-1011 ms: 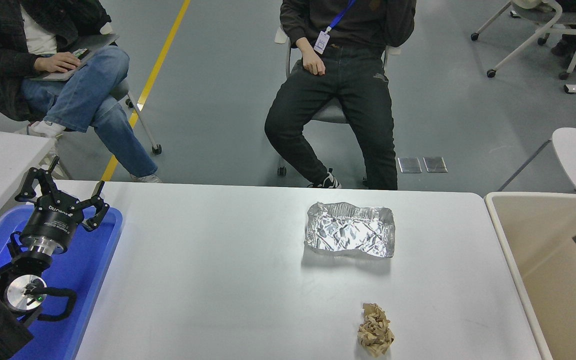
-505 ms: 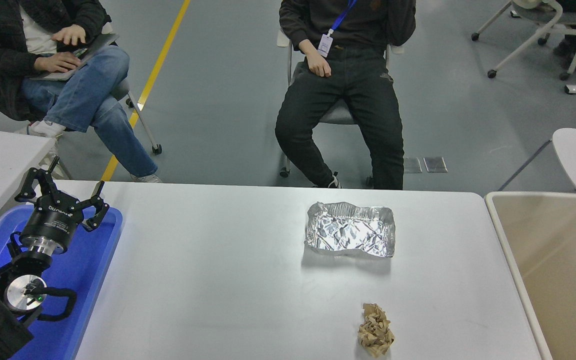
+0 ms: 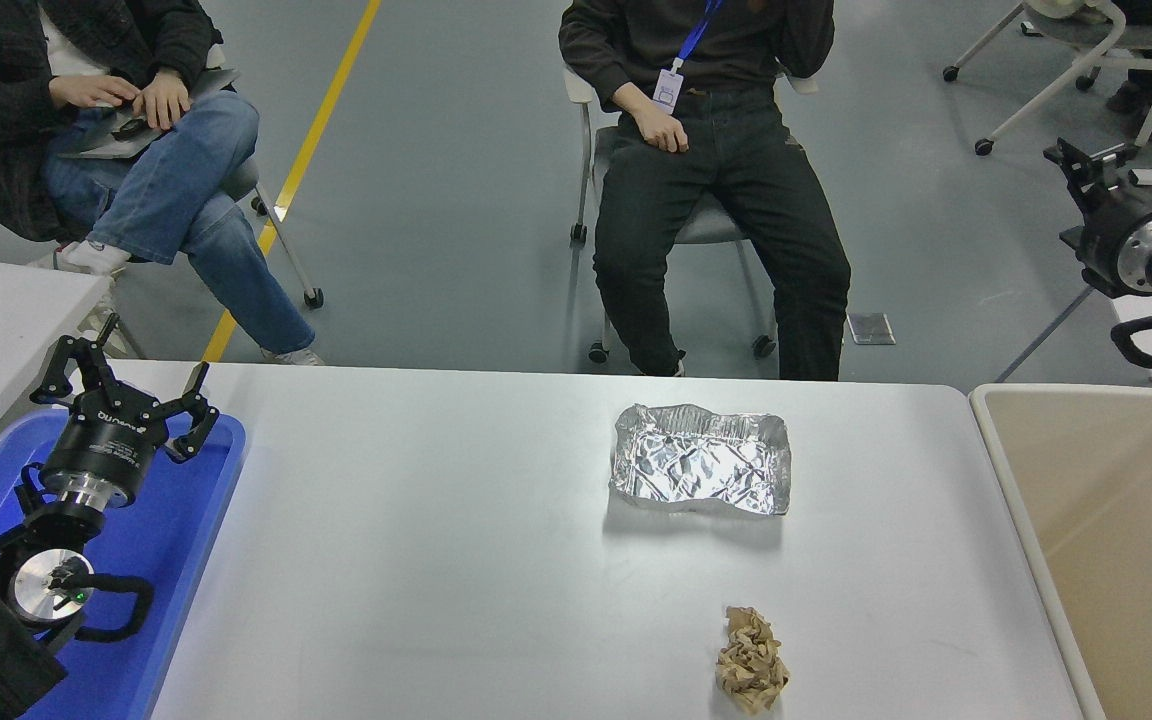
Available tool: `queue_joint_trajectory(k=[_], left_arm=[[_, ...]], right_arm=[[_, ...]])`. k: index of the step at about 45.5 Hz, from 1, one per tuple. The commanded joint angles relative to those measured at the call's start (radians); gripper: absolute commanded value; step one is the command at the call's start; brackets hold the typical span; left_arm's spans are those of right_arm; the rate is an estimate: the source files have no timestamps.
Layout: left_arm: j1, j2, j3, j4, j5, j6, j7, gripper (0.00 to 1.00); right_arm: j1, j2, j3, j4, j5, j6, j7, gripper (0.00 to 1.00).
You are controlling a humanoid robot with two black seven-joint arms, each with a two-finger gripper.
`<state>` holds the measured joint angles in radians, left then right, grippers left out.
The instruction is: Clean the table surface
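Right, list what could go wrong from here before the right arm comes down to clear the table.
1. The foil tray is thin and crumpled; a pinch may crush it or let it slip.
2. The paper wad lies close to the near edge of the table surface; a nudge could push it off.
3. The right gripper is raised high at the right edge, beyond the beige bin, so its descent could clip the rim.

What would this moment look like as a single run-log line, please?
table surface: foil tray, crumpled paper remain | right tool: raised, empty | left tool: parked, open
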<state>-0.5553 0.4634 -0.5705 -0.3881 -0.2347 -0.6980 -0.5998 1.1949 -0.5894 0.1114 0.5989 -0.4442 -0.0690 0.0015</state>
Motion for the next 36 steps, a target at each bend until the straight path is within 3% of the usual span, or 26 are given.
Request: queue_joint_trajectory(k=[1, 18, 36], left_arm=[[0.000, 0.000, 0.000, 0.000, 0.000, 0.000, 0.000, 1.00], [0.000, 0.000, 0.000, 0.000, 0.000, 0.000, 0.000, 1.00], [0.000, 0.000, 0.000, 0.000, 0.000, 0.000, 0.000, 1.00]], right_arm=[[0.086, 0.011, -0.211, 0.058, -0.004, 0.002, 0.002, 0.98], [0.157, 0.049, -0.397, 0.090, -0.007, 0.008, 0.002, 0.98], [0.158, 0.086, -0.400, 0.153, -0.247, 0.008, 0.002, 0.98]])
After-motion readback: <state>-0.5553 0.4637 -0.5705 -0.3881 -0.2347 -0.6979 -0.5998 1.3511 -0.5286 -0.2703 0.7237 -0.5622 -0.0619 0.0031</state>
